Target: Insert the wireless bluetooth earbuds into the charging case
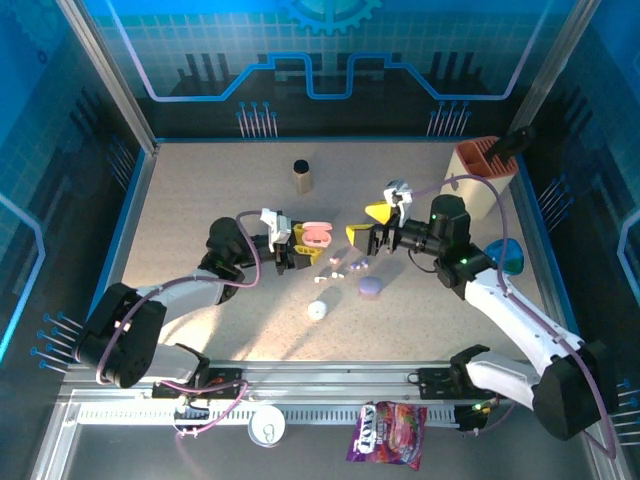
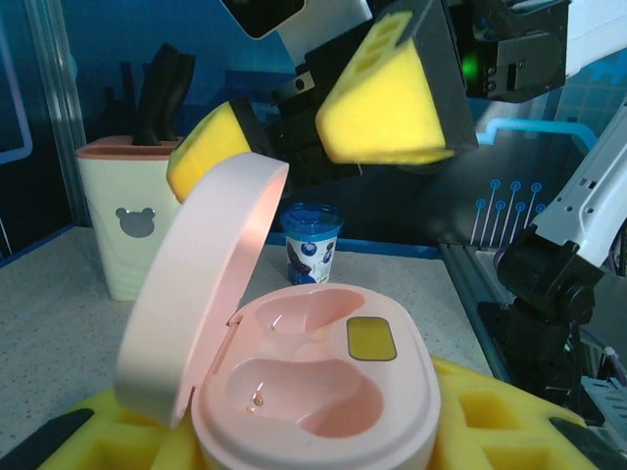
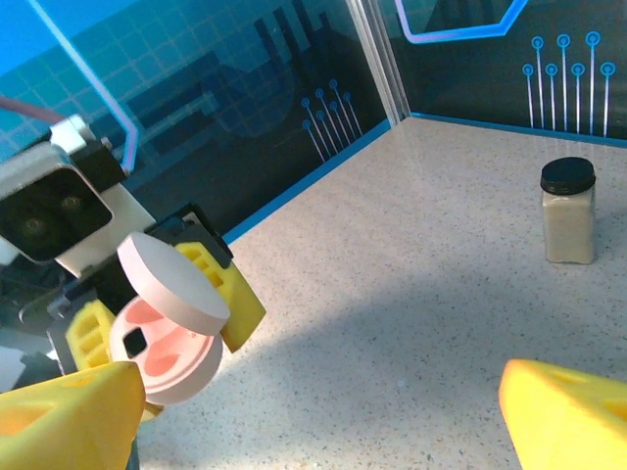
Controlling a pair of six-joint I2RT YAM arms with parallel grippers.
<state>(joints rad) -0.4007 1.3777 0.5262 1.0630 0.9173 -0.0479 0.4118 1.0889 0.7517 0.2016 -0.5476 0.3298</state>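
My left gripper (image 1: 292,246) is shut on the pink charging case (image 1: 316,235), its yellow pads (image 2: 509,416) pressing the case's sides. The lid (image 2: 196,284) stands open at the back, and both wells of the case (image 2: 313,382) are empty. Several tiny loose earbuds (image 1: 336,258) lie on the table just in front of the case. My right gripper (image 1: 366,224) hovers open just right of the case, with nothing between its yellow fingers (image 2: 392,93). From the right wrist, the case (image 3: 167,348) sits at the lower left, beyond my open right gripper (image 3: 323,421).
A purple case (image 1: 370,288) and a round white case (image 1: 318,310) lie nearer the front. A black-capped jar (image 1: 302,175) stands at the back, a pink holder (image 1: 485,165) at the back right, and a blue cup (image 1: 505,257) at the right. A candy bag (image 1: 390,435) lies off the front edge.
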